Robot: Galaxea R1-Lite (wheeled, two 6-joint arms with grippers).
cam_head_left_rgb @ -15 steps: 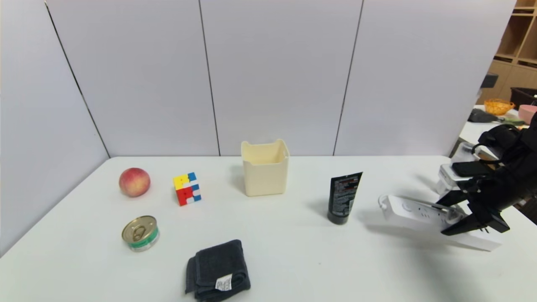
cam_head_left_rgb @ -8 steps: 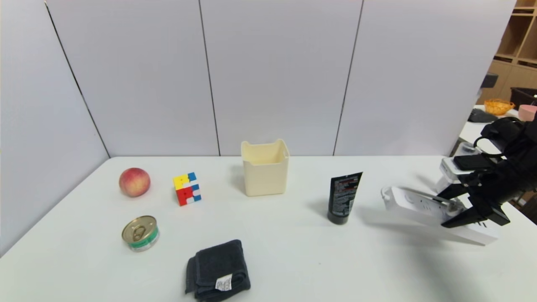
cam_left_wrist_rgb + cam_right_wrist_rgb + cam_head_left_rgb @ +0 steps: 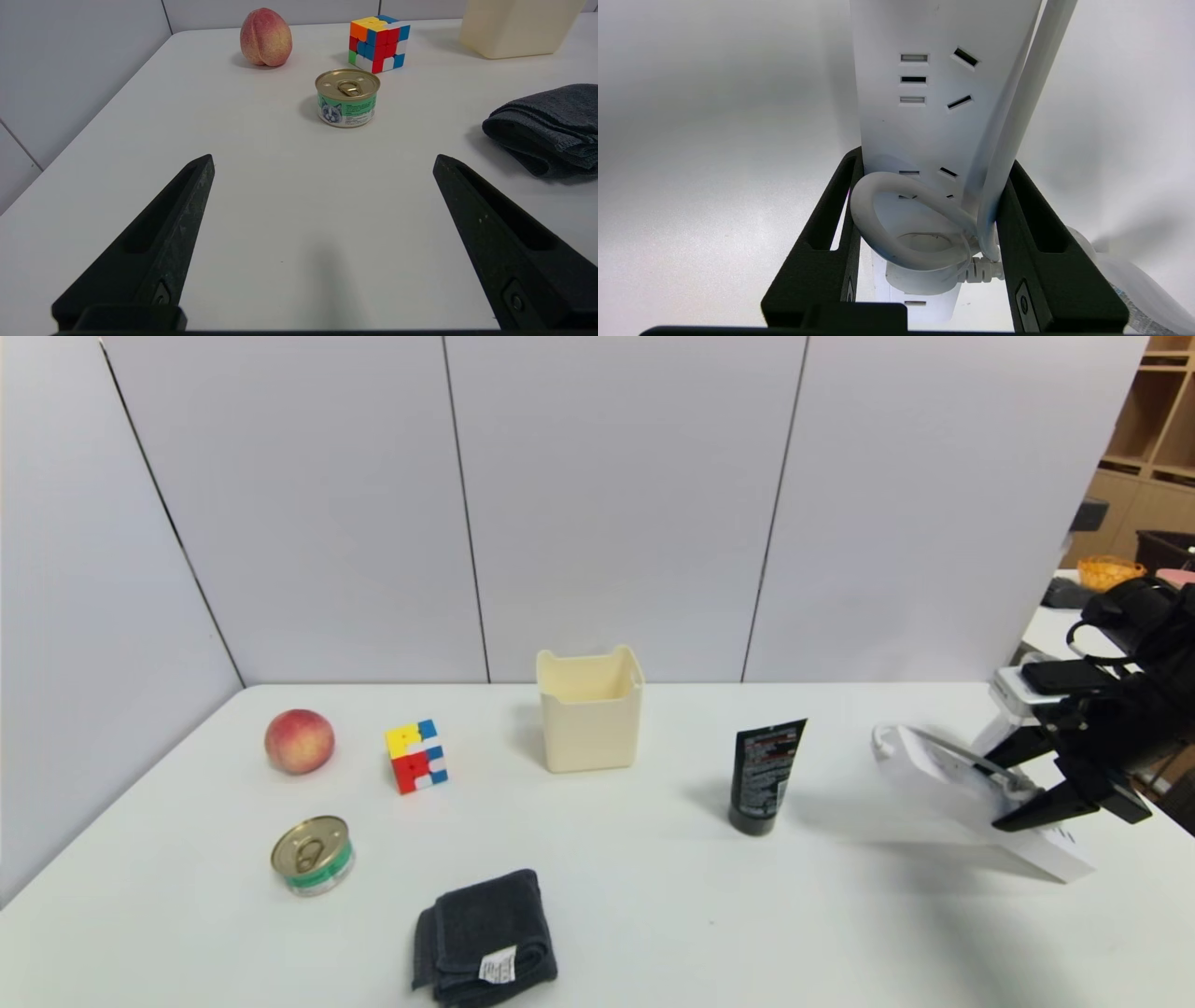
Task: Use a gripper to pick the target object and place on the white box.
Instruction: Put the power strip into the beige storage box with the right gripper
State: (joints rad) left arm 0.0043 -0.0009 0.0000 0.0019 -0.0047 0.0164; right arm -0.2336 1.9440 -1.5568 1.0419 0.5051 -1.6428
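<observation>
At the table's right side the white power strip (image 3: 943, 775) is tilted, its far end raised and its near end low over the table. My right gripper (image 3: 1013, 803) is shut on it across its width. In the right wrist view both fingers (image 3: 840, 210) press the sides of the power strip (image 3: 920, 121), with the coiled cord and plug between them. The cream-white box (image 3: 590, 710) stands open-topped at the back middle of the table, well to the left of the strip. My left gripper (image 3: 322, 161) is open over bare table and out of the head view.
A black tube (image 3: 764, 776) stands upright between the box and the power strip. A peach (image 3: 299, 740), a colour cube (image 3: 416, 755), a tin can (image 3: 313, 855) and a folded dark cloth (image 3: 485, 937) lie on the left half. Another table with clutter is beyond the right edge.
My right gripper has risen with the power strip in it. The strip's far end has lifted and swung rightward, so it tilts more steeply. The left arm has not moved.
</observation>
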